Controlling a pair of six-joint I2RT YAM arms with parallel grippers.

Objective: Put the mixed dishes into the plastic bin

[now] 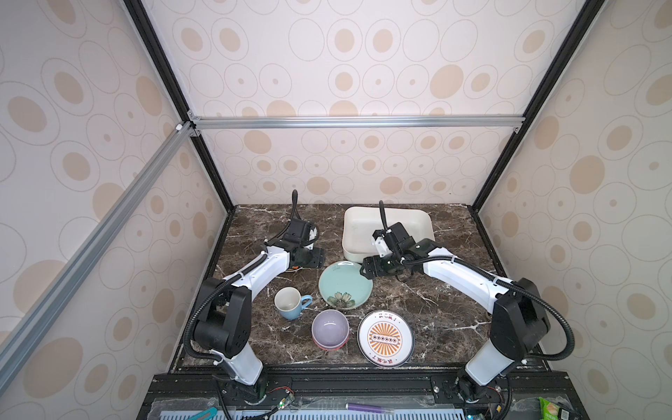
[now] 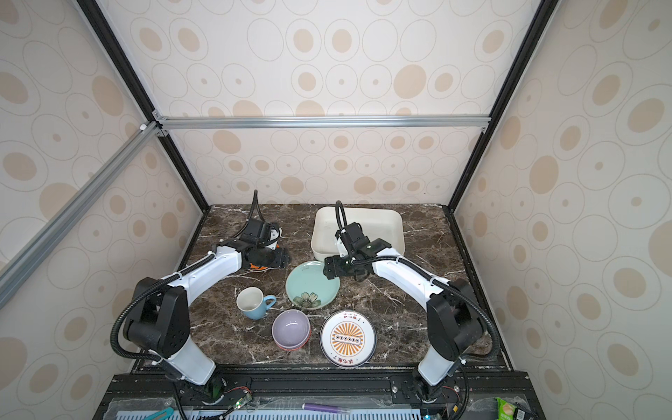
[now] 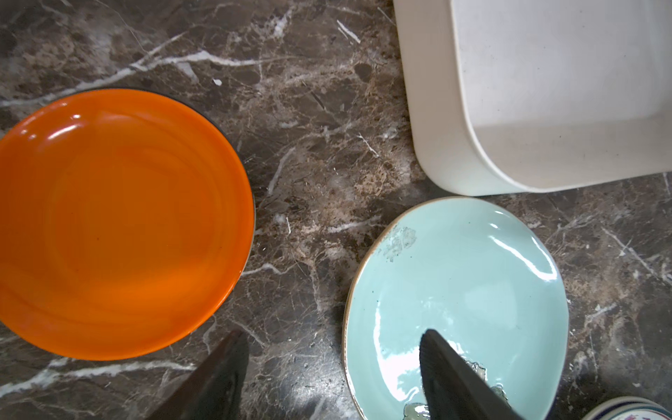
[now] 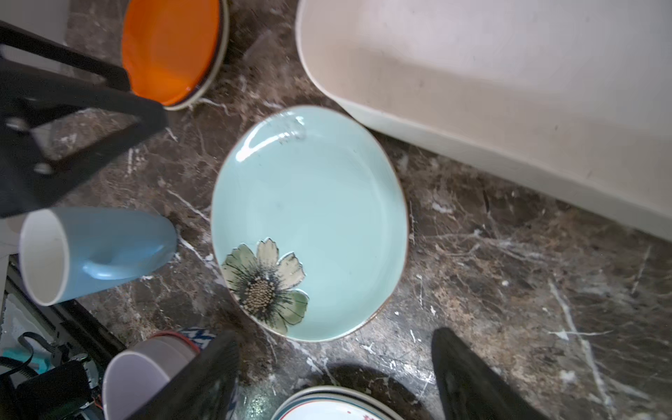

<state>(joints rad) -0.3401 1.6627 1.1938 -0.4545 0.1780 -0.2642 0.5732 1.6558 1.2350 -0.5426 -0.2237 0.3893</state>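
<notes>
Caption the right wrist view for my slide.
Open right gripper by mint-green round flower plate, beside white rectangular plastic bin.

**Bench (image 1: pixel 436 309) layout, as I find it**

Bin (image 1: pixel 363 232) at rear, right of centre. Flower plate (image 1: pixel 345 285) just before its left corner, mug (image 1: pixel 289 302) left of that. Nearest me: nested bowls (image 1: pixel 330 327), sunburst plate (image 1: pixel 385 338) to their right. Plain plate (image 3: pixel 120 222) lies beneath my left arm (image 1: pixel 262 269).
</notes>
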